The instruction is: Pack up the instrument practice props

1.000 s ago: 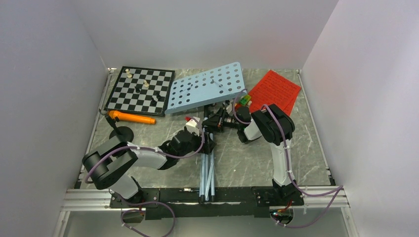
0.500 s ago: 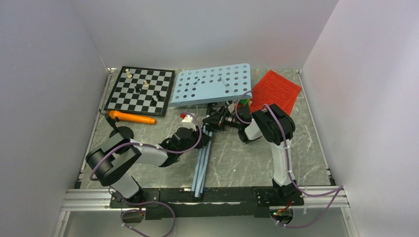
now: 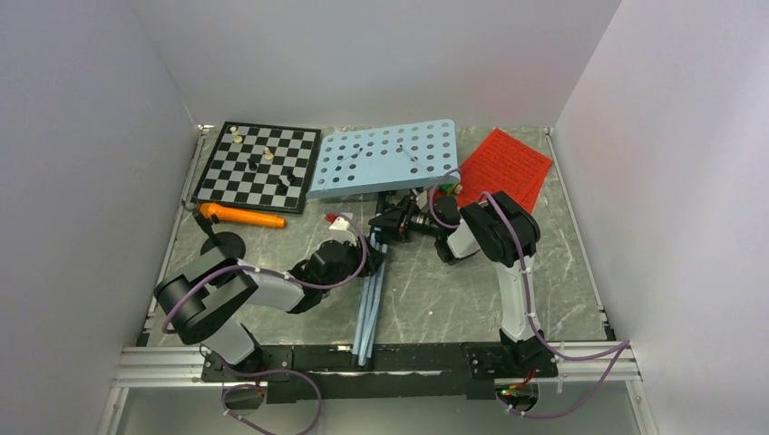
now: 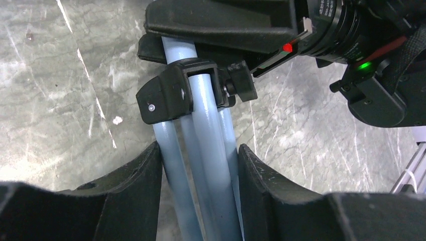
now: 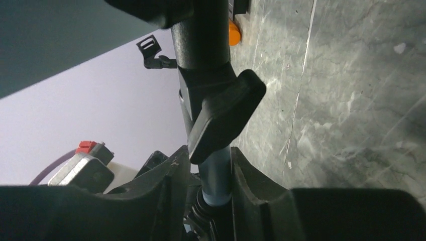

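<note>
The light-blue perforated music stand (image 3: 385,159) lies across the table middle, its folded legs (image 3: 367,308) pointing toward the near edge. My left gripper (image 3: 363,261) is shut on the bundled light-blue legs (image 4: 198,165) just below their black collar (image 4: 176,90). My right gripper (image 3: 388,222) is opening around the stand's pole (image 5: 217,178) under a black clamp knob (image 5: 226,113). The orange microphone (image 3: 241,216) lies at the left by its black round base (image 3: 223,245). The red sheet-music pages (image 3: 504,165) lie at the back right.
A black-and-white chessboard (image 3: 261,163) with several pieces sits at the back left. A small colourful toy car (image 3: 446,184) is partly hidden under the stand's desk. White walls close in three sides. A metal rail (image 3: 381,361) runs along the near edge.
The stand's desk has swung and levelled, shifting a little toward the back. The folded legs have tilted leftward at the near end. The left gripper has closed on the legs and the right one is opening; the left moved slightly left.
</note>
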Robot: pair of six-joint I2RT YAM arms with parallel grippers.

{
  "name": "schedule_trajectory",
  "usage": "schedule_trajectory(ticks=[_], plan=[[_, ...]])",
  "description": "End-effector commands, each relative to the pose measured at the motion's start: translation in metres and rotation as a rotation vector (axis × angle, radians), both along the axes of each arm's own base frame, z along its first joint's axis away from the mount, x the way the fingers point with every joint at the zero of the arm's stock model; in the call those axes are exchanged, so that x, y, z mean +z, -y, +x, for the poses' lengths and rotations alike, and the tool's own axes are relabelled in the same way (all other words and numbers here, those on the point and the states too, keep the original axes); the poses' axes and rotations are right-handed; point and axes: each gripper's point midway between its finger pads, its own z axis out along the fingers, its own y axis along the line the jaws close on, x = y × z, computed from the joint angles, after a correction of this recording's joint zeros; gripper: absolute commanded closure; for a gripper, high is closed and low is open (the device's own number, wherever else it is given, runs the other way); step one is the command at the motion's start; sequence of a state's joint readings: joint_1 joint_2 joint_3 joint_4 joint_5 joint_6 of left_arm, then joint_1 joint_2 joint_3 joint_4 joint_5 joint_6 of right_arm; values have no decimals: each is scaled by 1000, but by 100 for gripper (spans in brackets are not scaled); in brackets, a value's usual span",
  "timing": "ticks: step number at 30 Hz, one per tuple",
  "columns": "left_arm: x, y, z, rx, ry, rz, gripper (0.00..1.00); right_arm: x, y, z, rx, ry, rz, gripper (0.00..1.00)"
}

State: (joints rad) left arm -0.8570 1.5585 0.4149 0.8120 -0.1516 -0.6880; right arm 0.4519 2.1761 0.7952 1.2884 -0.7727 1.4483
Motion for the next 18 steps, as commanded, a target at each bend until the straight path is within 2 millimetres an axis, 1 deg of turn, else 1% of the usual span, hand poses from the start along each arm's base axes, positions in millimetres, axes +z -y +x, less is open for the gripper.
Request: schedule_trajectory(ticks=[1, 8, 10, 14, 18], plan=[[21, 20, -23, -147, 113, -5, 100, 85, -6, -15, 95, 230, 205, 60], [20, 13, -24, -103, 125, -11, 100, 68, 2, -12, 54, 149, 169, 43], [22, 9, -22, -87, 137, -12, 100, 63, 6, -13, 43, 126, 158, 39], [32, 3, -20, -60, 177, -29, 100, 54, 15, -17, 26, 90, 127, 36], [43, -2, -17, -37, 213, -43, 100, 45, 25, -23, 15, 72, 58, 35]])
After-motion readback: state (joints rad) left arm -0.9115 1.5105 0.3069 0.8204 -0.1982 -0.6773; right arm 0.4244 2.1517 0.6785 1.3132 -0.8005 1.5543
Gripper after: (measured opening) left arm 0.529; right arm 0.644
